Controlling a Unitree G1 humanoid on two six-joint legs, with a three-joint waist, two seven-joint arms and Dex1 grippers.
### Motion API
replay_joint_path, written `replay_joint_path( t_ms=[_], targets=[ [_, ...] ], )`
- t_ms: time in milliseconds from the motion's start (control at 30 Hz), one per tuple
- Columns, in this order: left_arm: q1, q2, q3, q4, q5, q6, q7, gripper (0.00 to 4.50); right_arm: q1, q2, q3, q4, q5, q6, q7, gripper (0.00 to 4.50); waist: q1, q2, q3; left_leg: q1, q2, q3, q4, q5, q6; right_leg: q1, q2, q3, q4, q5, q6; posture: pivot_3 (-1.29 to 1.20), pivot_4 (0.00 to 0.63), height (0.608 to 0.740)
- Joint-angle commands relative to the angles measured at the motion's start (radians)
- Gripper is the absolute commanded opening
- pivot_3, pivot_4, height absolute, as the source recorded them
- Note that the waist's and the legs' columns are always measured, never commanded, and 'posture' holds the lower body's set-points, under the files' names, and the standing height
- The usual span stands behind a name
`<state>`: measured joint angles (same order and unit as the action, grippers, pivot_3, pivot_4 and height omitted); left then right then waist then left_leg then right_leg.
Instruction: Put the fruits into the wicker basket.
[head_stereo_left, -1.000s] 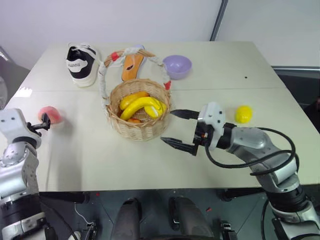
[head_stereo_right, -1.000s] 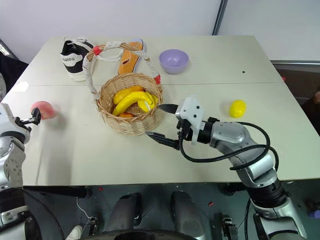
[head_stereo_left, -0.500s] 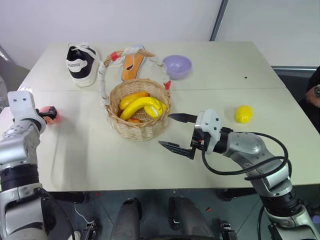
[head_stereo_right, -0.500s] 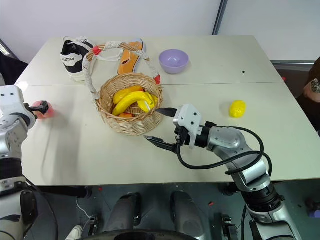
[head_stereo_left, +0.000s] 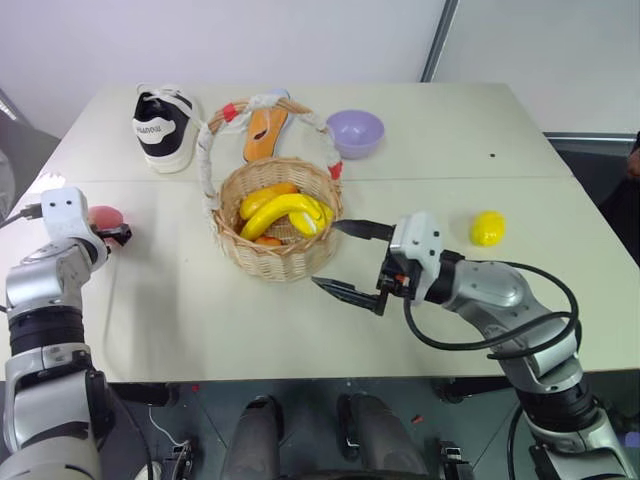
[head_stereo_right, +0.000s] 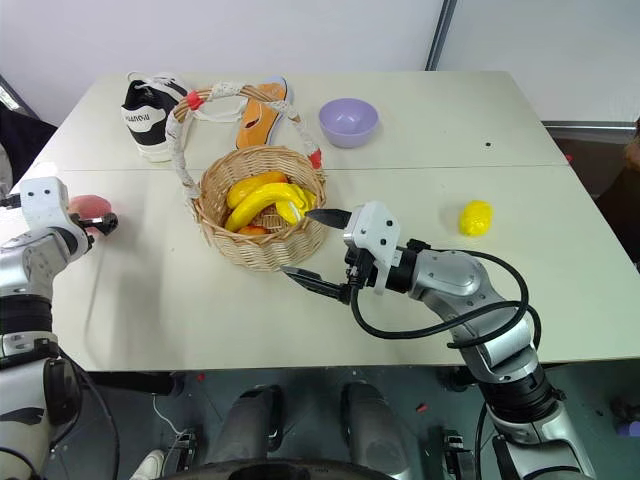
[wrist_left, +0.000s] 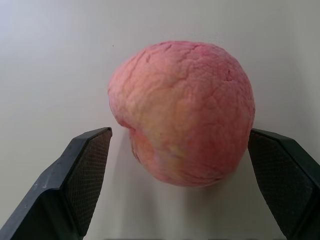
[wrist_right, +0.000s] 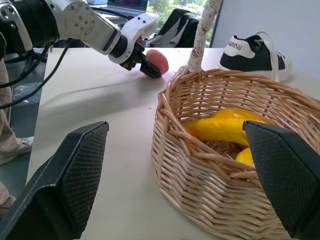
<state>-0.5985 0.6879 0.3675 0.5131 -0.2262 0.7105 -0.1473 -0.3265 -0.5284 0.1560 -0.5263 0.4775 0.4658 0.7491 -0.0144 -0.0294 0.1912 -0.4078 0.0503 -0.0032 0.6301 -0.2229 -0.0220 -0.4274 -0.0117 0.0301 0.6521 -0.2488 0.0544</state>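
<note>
Peach between open left fingers

Peach lies on the table at the far left, between the wide jaws of the left gripper, not squeezed. The right gripper hangs wide open just right of the wicker basket. The lemon lies further right.

Surface: pale and matte, carrying everything, a seam running across its middle.
Sneaker: black and white, sitting at the far left.
Orange sandal: lying sole-up just beside the sneaker.
Lavender bowl: standing upright, far centre.
Banana: yellow, lying among other fruits.
</note>
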Motion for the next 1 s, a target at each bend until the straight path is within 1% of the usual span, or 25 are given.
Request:
replay_joint_path(
  t_ms=[33,333,367,400,500,533,667,733,800,900,1000],
  targets=[
    [-0.024,0.02,0.016,-0.011,0.008,-0.033,0.0,4.5,-0.025,0.01,-0.017,-0.037,0.013,-0.001,-0.007,4.48,0.0,0.0,0.0,0.0,0.0,0.0,0.0,0.0,0.0,0.0,0.0,0.0,0.0,0.0,0.0,0.0,0.15,0.74],
    [-0.023,0.011,0.026,-0.019,-0.003,-0.085,-0.006,4.5,-0.044,0.012,-0.011,-0.032,0.01,0.008,-0.009,4.48,0.0,0.0,0.0,0.0,0.0,0.0,0.0,0.0,0.0,0.0,0.0,0.0,0.0,0.0,0.0,0.0,0.15,0.74],
    [-0.022,0.011,0.026,-0.021,-0.003,-0.091,-0.006,3.97,-0.045,0.011,-0.011,-0.032,0.01,0.009,-0.009,4.5,0.0,0.0,0.0,0.0,0.0,0.0,0.0,0.0,0.0,0.0,0.0,0.0,0.0,0.0,0.0,0.0,0.15,0.74],
    [-0.022,0.009,0.028,-0.021,-0.004,-0.092,-0.003,3.67,-0.047,0.01,-0.012,-0.032,0.01,0.01,-0.009,4.5,0.0,0.0,0.0,0.0,0.0,0.0,0.0,0.0,0.0,0.0,0.0,0.0,0.0,0.0,0.0,0.0,0.15,0.74],
    [-0.022,0.009,0.027,-0.02,-0.003,-0.093,0.005,2.23,-0.05,0.009,-0.013,-0.032,0.01,0.013,-0.01,4.5,0.0,0.0,0.0,0.0,0.0,0.0,0.0,0.0,0.0,0.0,0.0,0.0,0.0,0.0,0.0,0.0,0.15,0.74],
    [-0.021,0.013,0.023,-0.018,0.002,-0.09,0.006,1.86,-0.052,0.008,-0.014,-0.034,0.011,0.015,-0.01,4.5,0.0,0.0,0.0,0.0,0.0,0.0,0.0,0.0,0.0,0.0,0.0,0.0,0.0,0.0,0.0,0.0,0.15,0.74],
    [0.002,0.018,0.023,-0.05,0.011,-0.121,0.006,1.86,-0.057,0.004,-0.02,-0.037,0.011,0.02,-0.009,4.5,0.0,0.0,0.0,0.0,0.0,0.0,0.0,0.0,0.0,0.0,0.0,0.0,0.0,0.0,0.0,0.0,0.15,0.74],
    [0.033,0.022,0.039,-0.109,0.0,-0.151,-0.011,1.86,-0.059,0.001,-0.024,-0.041,0.012,0.023,-0.01,4.5,-0.001,0.0,0.0,0.0,0.0,0.0,0.0,0.0,0.0,0.0,0.0,0.0,0.0,0.0,0.0,0.0,0.15,0.74],
    [0.09,0.031,0.067,-0.213,-0.036,-0.165,-0.06,1.86,-0.06,-0.008,-0.035,-0.048,0.015,0.029,-0.01,4.5,-0.003,0.0,0.0,0.0,0.0,0.0,0.0,0.0,0.0,0.0,-0.001,0.0,0.0,0.0,0.0,0.0,0.15,0.74],
    [0.207,0.043,0.114,-0.399,-0.108,-0.181,-0.18,1.86,-0.063,-0.031,-0.072,-0.049,0.029,0.036,-0.003,4.5,-0.003,0.0,0.0,0.0,0.001,0.0,-0.001,0.0,0.0,0.0,-0.001,0.0,0.0,0.0,0.0,0.0,0.15,0.74],
    [0.383,0.067,0.214,-0.649,-0.325,-0.109,-0.423,1.86,-0.081,-0.079,-0.15,-0.023,0.068,0.05,0.022,4.5,-0.005,0.0,0.0,0.0,0.001,0.001,-0.001,0.0,0.0,-0.001,-0.003,0.0,-0.001,-0.002,-0.004,0.0,0.15,0.74]
  ],
)
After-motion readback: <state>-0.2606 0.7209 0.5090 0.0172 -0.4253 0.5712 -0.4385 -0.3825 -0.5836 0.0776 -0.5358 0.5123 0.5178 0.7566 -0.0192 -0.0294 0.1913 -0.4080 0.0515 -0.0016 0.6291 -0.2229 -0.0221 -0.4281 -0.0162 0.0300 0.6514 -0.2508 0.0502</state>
